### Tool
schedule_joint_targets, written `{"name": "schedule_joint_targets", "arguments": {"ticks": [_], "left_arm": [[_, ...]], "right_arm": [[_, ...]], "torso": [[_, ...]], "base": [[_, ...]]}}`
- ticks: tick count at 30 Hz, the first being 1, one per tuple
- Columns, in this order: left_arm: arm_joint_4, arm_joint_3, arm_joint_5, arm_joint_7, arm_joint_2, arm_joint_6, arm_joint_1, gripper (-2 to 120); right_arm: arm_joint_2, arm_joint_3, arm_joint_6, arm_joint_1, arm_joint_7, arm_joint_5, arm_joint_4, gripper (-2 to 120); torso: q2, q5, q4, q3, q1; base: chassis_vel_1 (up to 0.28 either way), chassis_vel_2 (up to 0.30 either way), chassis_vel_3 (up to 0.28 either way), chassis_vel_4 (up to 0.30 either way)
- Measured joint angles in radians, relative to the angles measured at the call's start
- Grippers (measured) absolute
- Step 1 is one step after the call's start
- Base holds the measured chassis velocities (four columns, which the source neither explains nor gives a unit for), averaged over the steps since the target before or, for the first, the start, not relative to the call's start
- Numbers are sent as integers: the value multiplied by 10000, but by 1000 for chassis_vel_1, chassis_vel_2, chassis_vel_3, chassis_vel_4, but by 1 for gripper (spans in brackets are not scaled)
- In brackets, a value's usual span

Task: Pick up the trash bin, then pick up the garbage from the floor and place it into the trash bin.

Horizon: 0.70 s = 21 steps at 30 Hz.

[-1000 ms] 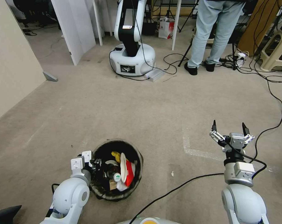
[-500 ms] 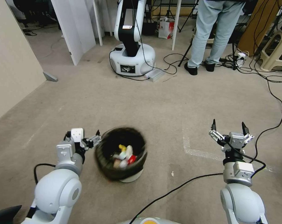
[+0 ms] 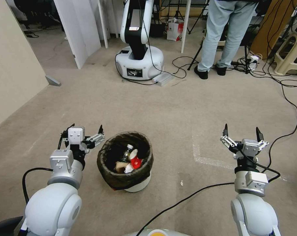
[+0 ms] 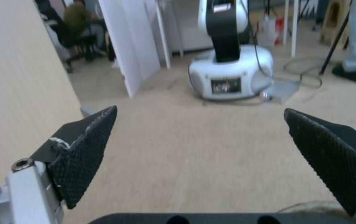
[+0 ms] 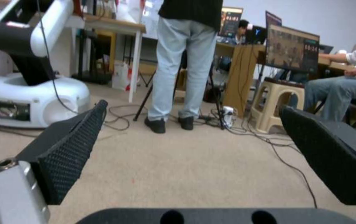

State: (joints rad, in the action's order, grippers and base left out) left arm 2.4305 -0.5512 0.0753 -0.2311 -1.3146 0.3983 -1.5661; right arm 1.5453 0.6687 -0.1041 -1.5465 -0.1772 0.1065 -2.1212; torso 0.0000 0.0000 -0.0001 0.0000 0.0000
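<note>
Left gripper (image 3: 85,130): released, jaws spread wide and holding nothing; it hangs just beside the bin, at the bin's 10 o'clock.
Right gripper (image 3: 241,132): released too, jaws wide, grasping nothing; well apart from the bin, out toward its 3 o'clock.
Trash bin (image 3: 125,160): stands upright on the floor between the two arms, dark bag folded over the rim, no gripper touching it.
Garbage (image 3: 130,159): inside the bin, a red-and-white carton, a clear bottle and pale crumpled scraps.
Floor (image 3: 174,108): beige carpet; no loose litter visible ahead, toward 12 o'clock.
Progress: the litter looks collected and the bin is set down, so the task appears finished or nearly so.
Far: a white robot base (image 3: 139,64) at 12 o'clock.
</note>
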Motion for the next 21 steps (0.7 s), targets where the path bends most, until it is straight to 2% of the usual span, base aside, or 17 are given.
{"name": "schedule_joint_targets", "arguments": {"ticks": [1,4,5,7,12,14,15,17,21], "left_arm": [[0,0,0,0,0,0,0,100],[-401,108,-353,-23,-353,-1031,-474,100],[-401,108,-353,-23,-353,-1031,-474,100],[-839,89,-980,-30,-526,-1881,-677,100],[-1287,82,-1333,-47,-604,-2532,-779,100],[-1724,69,-1815,-64,-705,-3278,-772,100],[-1724,69,-1815,-64,-705,-3278,-772,100],[-2120,55,-2179,-71,-787,-3934,-778,100],[-2226,64,-2190,-93,-814,-4100,-786,100]], "right_arm": [[0,0,0,0,0,0,0,100],[65,-32,-309,-50,0,49,-28,100],[65,-32,-309,-50,0,49,-28,100],[100,-73,-417,-117,1,92,-102,100],[156,-181,-543,-246,-5,97,-178,100],[204,-273,-626,-369,-17,87,-224,100],[204,-273,-626,-369,-17,87,-224,100],[222,-310,-659,-418,-18,87,-260,100],[224,-315,-663,-421,-19,87,-270,100]], "torso": [[0,0,0,0,0],[0,-1,2,-1,0],[0,-1,2,-1,0],[0,0,2,-1,0],[0,0,2,-1,1],[0,0,1,-1,1],[0,0,1,-1,1],[0,-2,1,-1,1],[0,-1,1,-1,1]], "base": [[0,0,0,0],[0,0,0,0],[0,0,0,0],[0,0,0,0],[0,0,0,0],[0,0,0,0],[0,0,0,0],[0,0,0,0],[0,0,0,0]]}}
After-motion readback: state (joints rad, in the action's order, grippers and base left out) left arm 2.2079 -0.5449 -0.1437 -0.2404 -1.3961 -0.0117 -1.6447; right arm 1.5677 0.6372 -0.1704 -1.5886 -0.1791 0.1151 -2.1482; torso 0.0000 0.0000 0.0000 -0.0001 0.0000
